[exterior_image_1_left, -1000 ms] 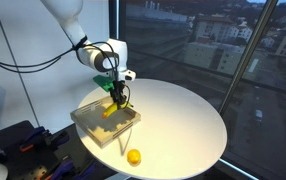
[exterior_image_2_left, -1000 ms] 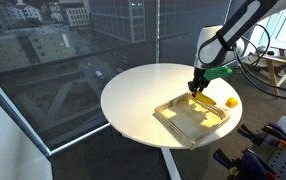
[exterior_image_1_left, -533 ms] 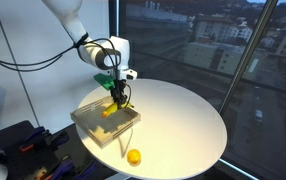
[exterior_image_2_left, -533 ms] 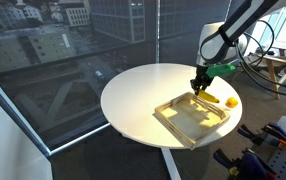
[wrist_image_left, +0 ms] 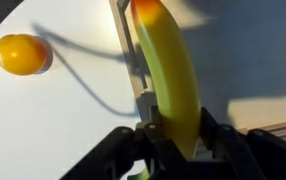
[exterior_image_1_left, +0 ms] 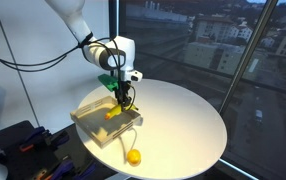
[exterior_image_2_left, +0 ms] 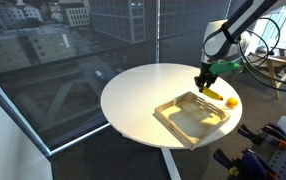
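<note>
1. Biggest thing here is the round white worktop (exterior_image_1_left: 183, 120), right next to a big window. It shows in both exterior views.
2. The arm (exterior_image_1_left: 78, 25) comes in from above and bends down over the tray side of the worktop.
3. There's a shallow rectangular tray (exterior_image_1_left: 83, 118) near the worktop's edge. In the wrist view one of its walls (wrist_image_left: 128, 50) runs right under the banana.
4. The banana (wrist_image_left: 173, 70) is yellow with an orangey tip, and it's clamped between the fingers partway along. The orangey end sticks out away from them, pointing down over the tray. In an exterior view the banana (exterior_image_2_left: 213, 92) hangs just below the fingers, over the tray end nearest the small fruit. I can't tell if its far tip touches the tray.
5. The fingers (wrist_image_left: 205, 130) are closed snug on the banana, one on each side with no gap showing. In an exterior view they (exterior_image_1_left: 126, 97) sit above the tray, pointing downward.
6. A small round yellow-orange fruit (wrist_image_left: 21, 54) sits on the bare worktop outside the tray. It's near the banana but not touching it, and nothing's gripping it. It also shows in both exterior views (exterior_image_1_left: 134, 157) (exterior_image_2_left: 231, 101).
</note>
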### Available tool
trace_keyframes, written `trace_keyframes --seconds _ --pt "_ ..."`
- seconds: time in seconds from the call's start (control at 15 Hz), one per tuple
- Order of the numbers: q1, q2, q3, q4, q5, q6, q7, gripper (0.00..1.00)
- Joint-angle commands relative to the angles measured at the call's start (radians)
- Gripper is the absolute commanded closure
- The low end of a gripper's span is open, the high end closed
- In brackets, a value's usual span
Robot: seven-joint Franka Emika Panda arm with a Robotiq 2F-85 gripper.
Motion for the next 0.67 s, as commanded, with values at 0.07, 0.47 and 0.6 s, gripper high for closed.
trace_keyframes --seconds 0.07,0.47,0.6 --pt "-0.022 -0.008 -0.016 0.020 0.011 -0.029 -0.009 0.84" --pt "-0.048 0.013 -0.025 0.038 0.023 -0.023 -0.021 0.84" --pt "-0.056 0.027 -0.025 0.051 0.027 -0.025 -0.025 0.84"
